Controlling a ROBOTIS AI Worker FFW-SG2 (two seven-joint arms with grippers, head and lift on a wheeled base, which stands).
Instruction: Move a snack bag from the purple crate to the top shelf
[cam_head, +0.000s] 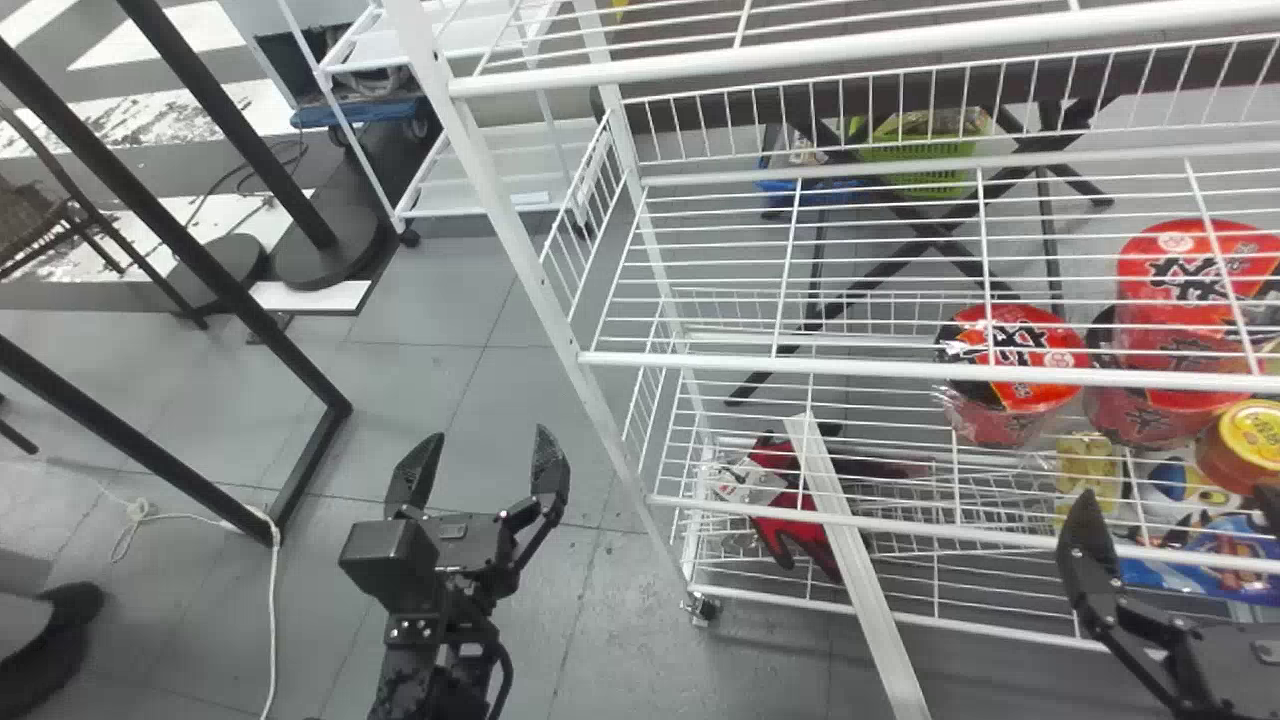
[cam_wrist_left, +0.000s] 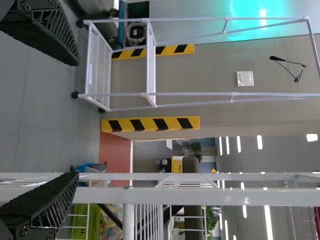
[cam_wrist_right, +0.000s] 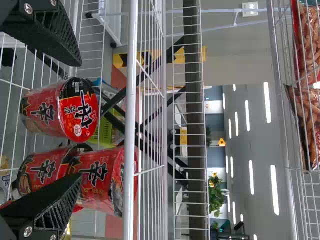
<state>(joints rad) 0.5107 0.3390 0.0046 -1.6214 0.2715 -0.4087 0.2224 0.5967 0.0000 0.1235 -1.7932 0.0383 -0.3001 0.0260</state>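
Observation:
My left gripper (cam_head: 488, 452) stands open over the floor left of the white rack; in its wrist view the left gripper (cam_wrist_left: 75, 119) has nothing between its fingers. At the head view's lower right, my right gripper (cam_head: 1178, 500) is open in front of the rack. The right wrist view has the right gripper (cam_wrist_right: 80, 120) holding nothing, with red noodle packs beyond it. Snack bags (cam_wrist_right: 307, 45) with brown contents rest on a higher wire shelf (cam_wrist_right: 283, 100) at that view's right edge, above the noodles' level.
The white wire rack (cam_head: 620, 430) carries red noodle packs (cam_head: 1015, 350), a yellow-lidded jar (cam_head: 1255, 435) and a red item (cam_head: 790, 500) low down. A pale bar (cam_head: 860, 570) leans at its front. Black frame legs (cam_head: 165, 220) stand at the left, a white cart (cam_head: 480, 170) behind.

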